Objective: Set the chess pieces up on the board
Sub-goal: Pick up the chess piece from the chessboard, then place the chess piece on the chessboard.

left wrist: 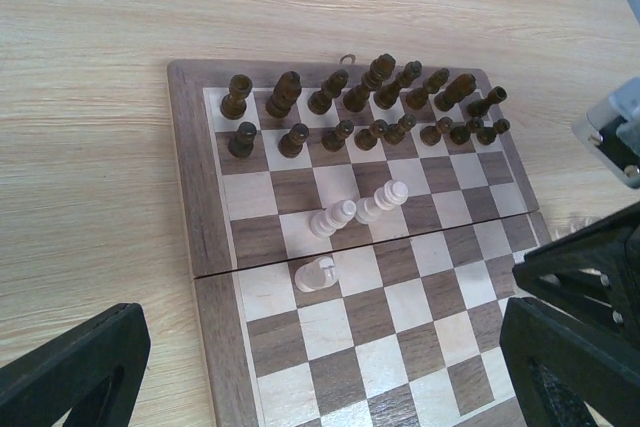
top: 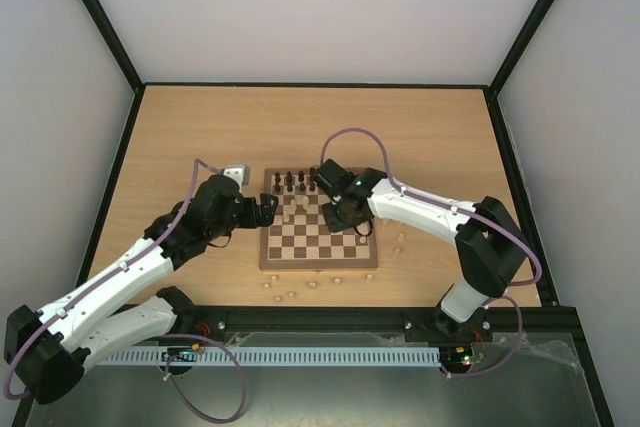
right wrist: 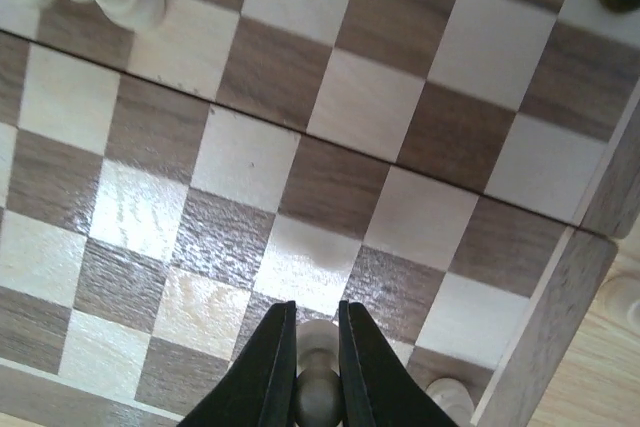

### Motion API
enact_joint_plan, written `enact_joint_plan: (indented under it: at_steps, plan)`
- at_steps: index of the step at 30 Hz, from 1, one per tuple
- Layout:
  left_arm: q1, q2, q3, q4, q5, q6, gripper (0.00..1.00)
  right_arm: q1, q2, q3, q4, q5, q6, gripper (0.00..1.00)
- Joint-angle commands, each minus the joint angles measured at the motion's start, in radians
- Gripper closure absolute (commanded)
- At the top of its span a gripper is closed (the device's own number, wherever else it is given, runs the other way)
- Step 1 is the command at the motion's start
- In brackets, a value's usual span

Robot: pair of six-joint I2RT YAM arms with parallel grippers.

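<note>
Left arm [top: 130, 267]: reaches forward and rightward from its base, forearm low, wrist turned inward.
Left gripper [top: 267, 209]: level at the arm's end, jaws spread wide, nothing between them.
Right arm [top: 440, 215]: elbow bent out to the right, forearm running back leftward.
Right gripper [top: 346, 215]: pointing steeply down, dark fingers [right wrist: 272, 372] almost together, pinching a small pale piece [right wrist: 318, 335].

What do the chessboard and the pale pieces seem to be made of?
The board: likely wood, grain visible, glossy finish shown by glare in the right wrist view. The pale pieces: probably turned wood, smooth, though plastic cannot be excluded.
</note>
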Motion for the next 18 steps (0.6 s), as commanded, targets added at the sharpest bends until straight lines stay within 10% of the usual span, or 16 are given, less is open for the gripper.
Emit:
enact_joint_plan:
  at_steps: [1,18]
  plan:
    - [-0.001,0.016,0.013,0.009,-0.014,-0.001,0.01,0.021,-0.040,-0.058,-0.040,-0.004,0.030,0.91]
    - [-0.001,0.034,0.017,0.016,-0.006,-0.011,0.01,0.032,-0.047,-0.143,-0.010,0.015,0.043,0.87]
